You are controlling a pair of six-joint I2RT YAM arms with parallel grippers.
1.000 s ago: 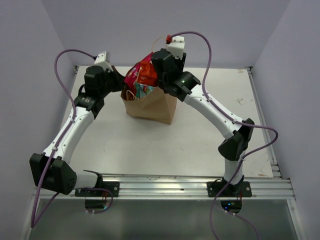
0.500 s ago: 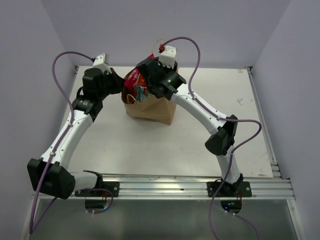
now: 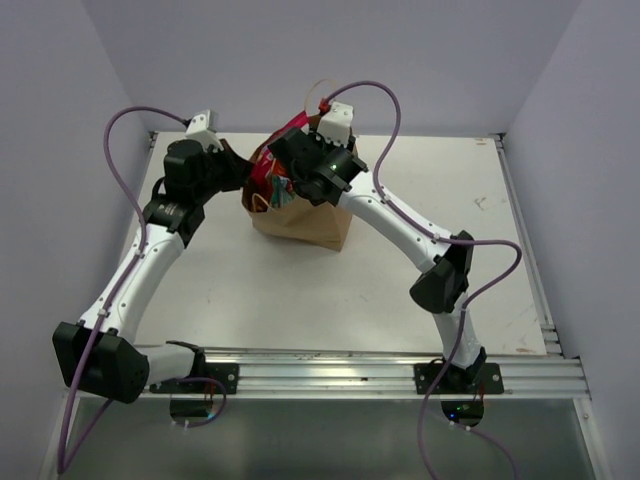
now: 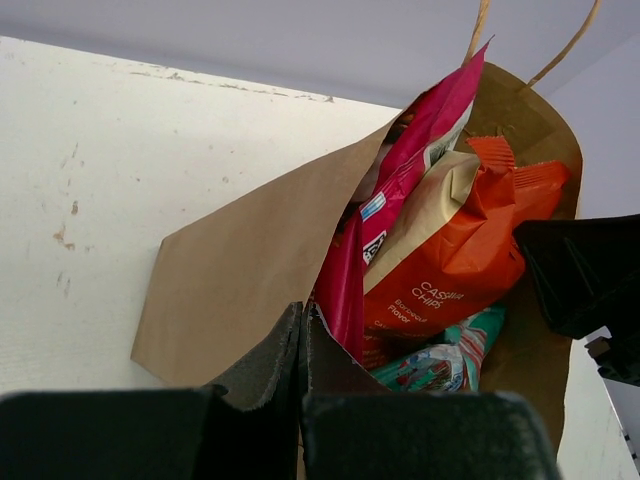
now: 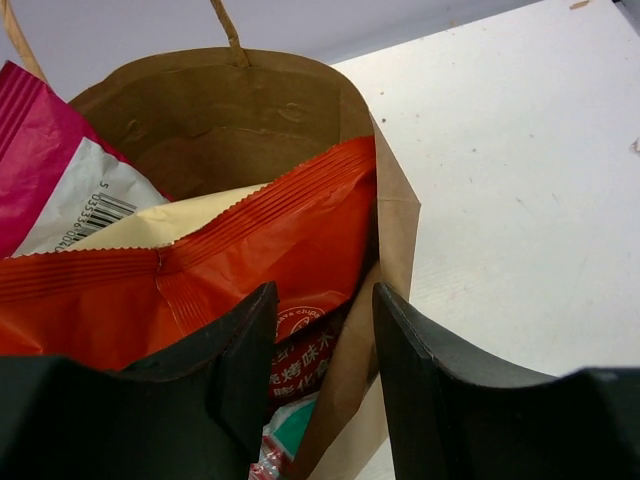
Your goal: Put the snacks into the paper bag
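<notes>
The paper bag [image 3: 300,215] stands upright at the back middle of the table, with snacks sticking out of its mouth. My left gripper [image 4: 302,320] is shut on the bag's near rim [image 4: 240,270]. Inside are a magenta bag [image 4: 400,190], a tan pouch [image 4: 425,215], an orange chip bag [image 4: 460,260] and a teal packet [image 4: 440,360]. My right gripper [image 5: 325,300] is open over the bag's mouth and straddles its side wall [image 5: 395,230]. One finger [image 5: 240,350] is inside against the orange bag [image 5: 230,270]. The other finger [image 5: 420,370] is outside.
The white table [image 3: 420,280] stretches around the bag, bounded by lilac walls behind and at both sides. An aluminium rail [image 3: 330,370] with both arm bases runs along the near edge. The bag's thin handles [image 4: 560,50] stand up above the packets.
My right arm has swung left and lower, bringing its gripper over the bag's mouth. The red packet top sits lower in the bag. My left gripper keeps its hold on the rim.
</notes>
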